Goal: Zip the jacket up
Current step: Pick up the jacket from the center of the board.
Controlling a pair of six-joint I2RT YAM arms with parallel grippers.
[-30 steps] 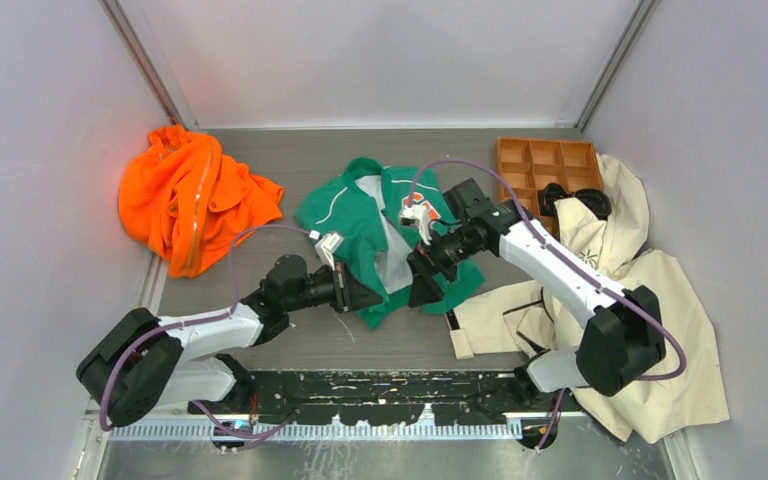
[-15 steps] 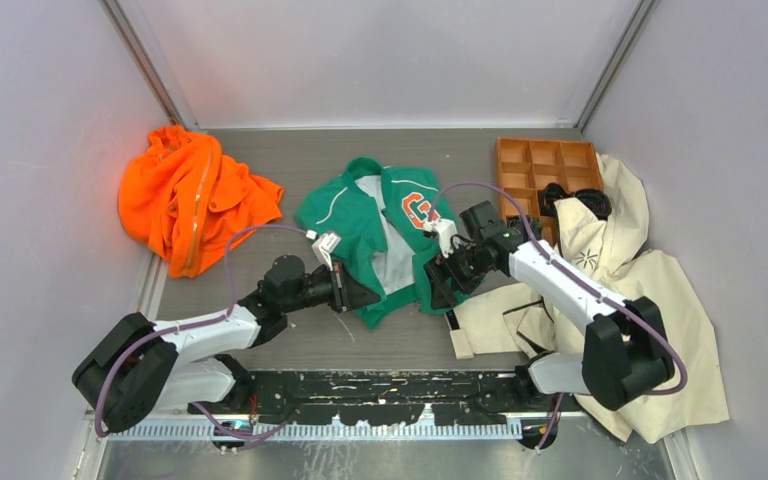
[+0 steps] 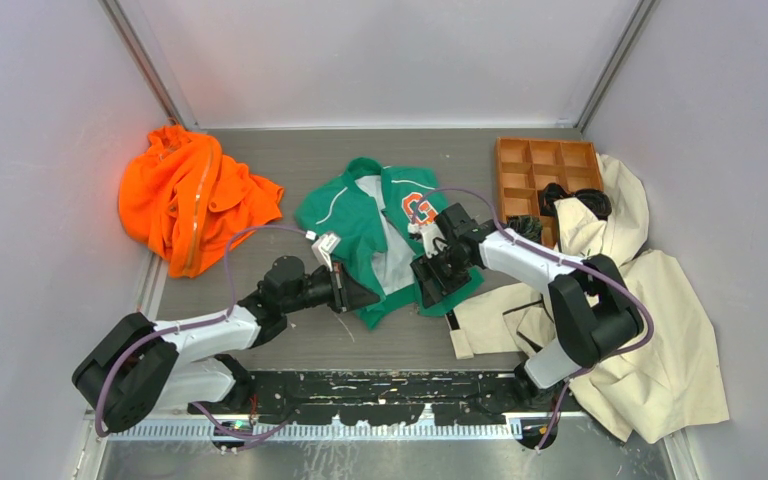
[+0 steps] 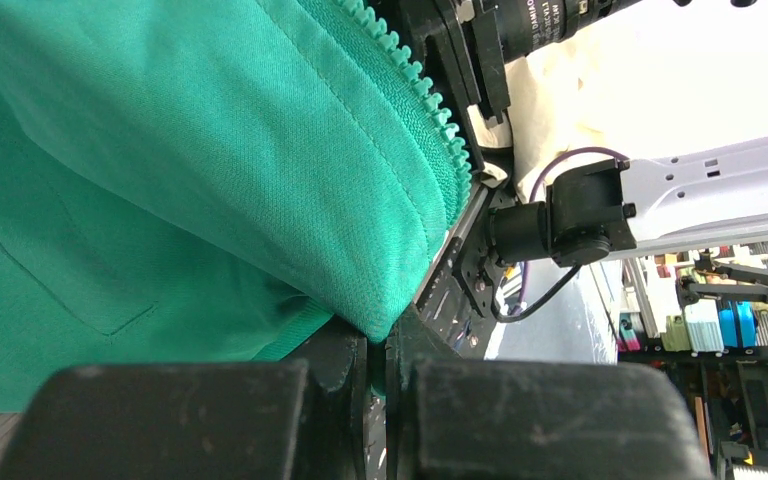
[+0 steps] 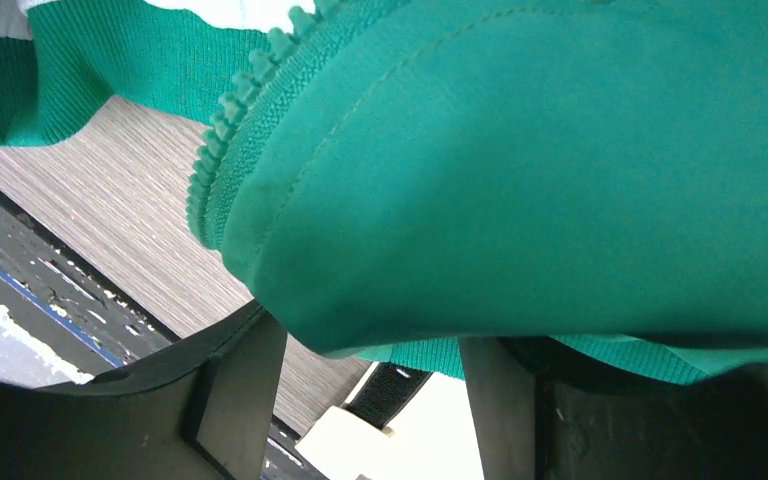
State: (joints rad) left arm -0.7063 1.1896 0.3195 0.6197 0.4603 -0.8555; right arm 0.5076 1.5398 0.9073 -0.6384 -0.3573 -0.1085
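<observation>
- Top view: the jacket (image 3: 352,214) lies in the middle of the bench (image 3: 290,160), collar toward the far edge and hem toward the near edge. Its front is spread open, so the pale lining (image 3: 392,252) shows between the two green halves.
- Also in the top view, the left end effector (image 3: 364,296) is at the hem of one half and the right end effector (image 3: 430,290) is at the hem of the other, near each other but not touching. An orange garment (image 3: 195,195) sits by the far left corner. A cream coat (image 3: 650,300) runs along the right edge, and a brown tray (image 3: 545,165) is in the far right corner.
- Left wrist view: the left end effector (image 4: 378,348) is pressed together, pinching the bottom corner of the jacket (image 4: 160,150). A row of zipper teeth (image 4: 422,92) runs up the edge above it.
- Right wrist view: the right end effector (image 5: 365,360) is spread, and the other bottom corner of the jacket (image 5: 560,170), with its zipper teeth (image 5: 222,135), bulges between the fingers (image 5: 245,385). I see no squeeze on the cloth.
- Progress, as I judge it: no part of the zipper is joined, and the slider is not visible in any view. One corner is held and the other is only framed. The right side has yet to close on its corner. After that, the two zipper ends must be brought together and mated, then pulled toward the collar.
</observation>
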